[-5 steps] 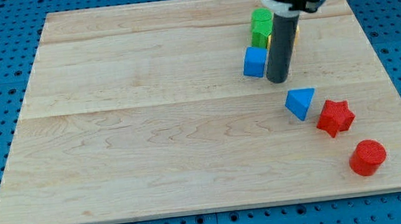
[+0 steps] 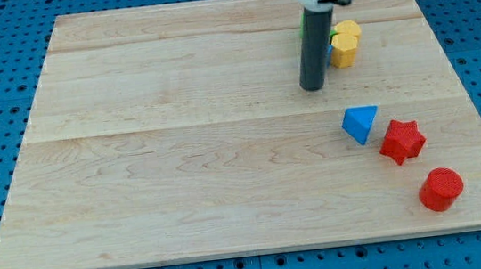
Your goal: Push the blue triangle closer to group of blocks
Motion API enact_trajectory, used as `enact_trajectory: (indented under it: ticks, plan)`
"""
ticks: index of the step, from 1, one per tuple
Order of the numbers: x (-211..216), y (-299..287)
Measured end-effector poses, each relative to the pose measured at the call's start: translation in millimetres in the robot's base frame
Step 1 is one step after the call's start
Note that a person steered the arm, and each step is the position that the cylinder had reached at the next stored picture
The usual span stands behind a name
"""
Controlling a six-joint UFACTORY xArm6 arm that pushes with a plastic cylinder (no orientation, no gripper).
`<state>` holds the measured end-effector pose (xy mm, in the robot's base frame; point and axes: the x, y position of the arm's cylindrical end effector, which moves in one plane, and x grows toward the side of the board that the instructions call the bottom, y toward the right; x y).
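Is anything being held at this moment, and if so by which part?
Nothing is held. My tip rests on the board, apart from the blue triangle, which lies toward the view's bottom right of it.

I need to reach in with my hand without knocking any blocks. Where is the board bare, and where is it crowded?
Bare: everything left of my tip, and the strip along the view's bottom. Crowded: the right side, where the blue triangle, red star and red cylinder run diagonally, and the yellow block beside my rod.
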<state>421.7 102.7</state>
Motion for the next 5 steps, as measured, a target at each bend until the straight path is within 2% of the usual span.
enact_trajectory:
  ticks: [2,3,4,5]
  plan:
    - [27,152]
    - [78,148]
    - [92,106]
    - [75,64]
